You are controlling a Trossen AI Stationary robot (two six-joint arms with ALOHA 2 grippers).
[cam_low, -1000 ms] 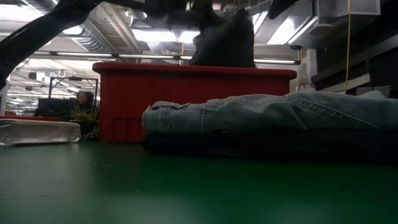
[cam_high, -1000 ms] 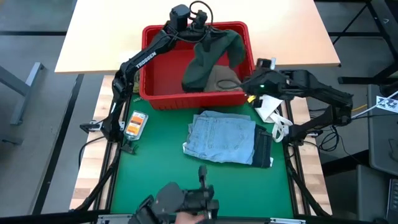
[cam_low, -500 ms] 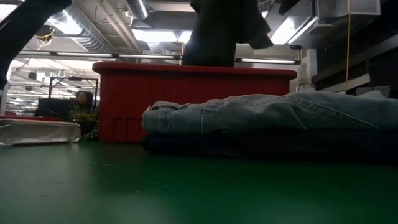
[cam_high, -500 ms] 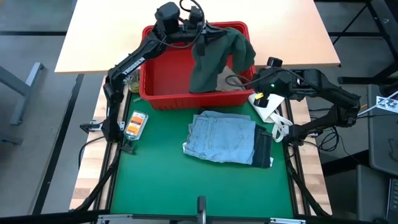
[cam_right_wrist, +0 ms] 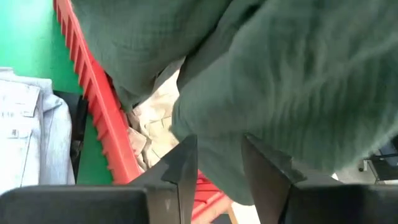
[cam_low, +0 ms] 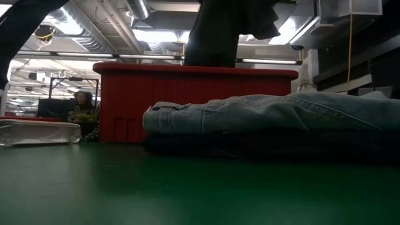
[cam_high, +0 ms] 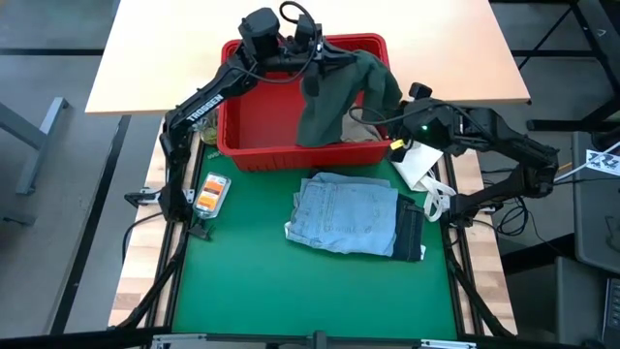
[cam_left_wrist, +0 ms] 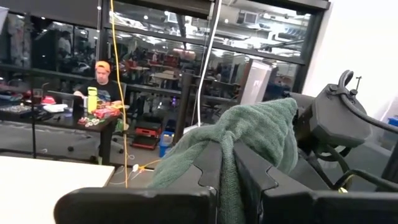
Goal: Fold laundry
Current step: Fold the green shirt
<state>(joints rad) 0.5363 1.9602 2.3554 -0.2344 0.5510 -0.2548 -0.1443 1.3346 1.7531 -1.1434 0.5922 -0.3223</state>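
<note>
Two arms work over the red plastic basket (cam_high: 242, 145) at the far end of the green worktop (cam_high: 252, 281). The left gripper (cam_high: 315, 70), pressed together, pinches the dark olive green garment (cam_high: 325, 102) by an upper fold and holds it lifted above the basket, its lower end hanging down inside. The right gripper (cam_right_wrist: 214, 162), fingers partly spread, sits just beside the hanging cloth near the basket's right wall, gripping nothing that I can see. The likely trouble is the trailing hem: it could catch on the basket rim as the garment is carried out, tugging the fold from the pinch, or it could drag the beige khaki piece (cam_right_wrist: 155, 118) along with it. That khaki piece lies crumpled in the basket's bottom, under the green one. Nearer on the worktop, the folded light blue denim (cam_high: 347, 213) rests on top of the dark navy jeans (cam_high: 411, 233), well apart from the basket.
</note>
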